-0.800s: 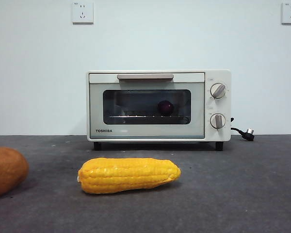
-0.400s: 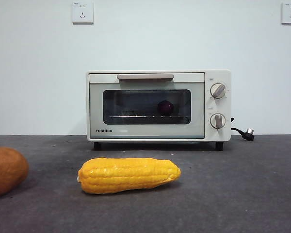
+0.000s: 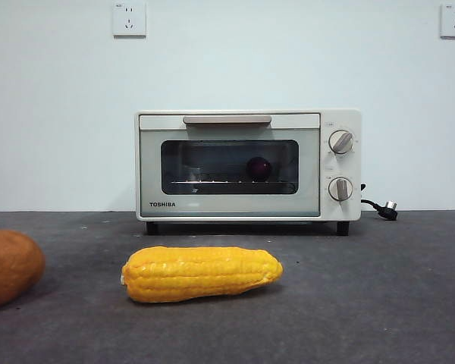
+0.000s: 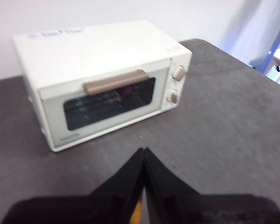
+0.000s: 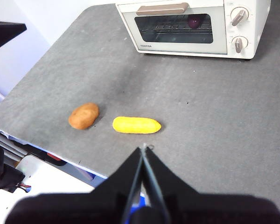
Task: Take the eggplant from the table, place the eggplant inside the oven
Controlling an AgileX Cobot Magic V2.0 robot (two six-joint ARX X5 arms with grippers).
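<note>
Inside the oven (image 3: pixel 248 164), behind its closed glass door, we saw the eggplant (image 3: pixel 258 167) resting on the wire rack. Both our left claw (image 4: pixel 143 151) and right claw (image 5: pixel 143 148) were pressed together, empty, above the desk (image 3: pixel 379 303) in front of the oven, where the corn cob (image 3: pixel 202 273) lay.

Eggplant (image 3: pixel 258 168) inside oven (image 3: pixel 247 164) at table (image 3: pixel 379 303) rear; corn cob (image 3: pixel 201 273) in front, potato (image 3: pixel 10 266) left.
</note>
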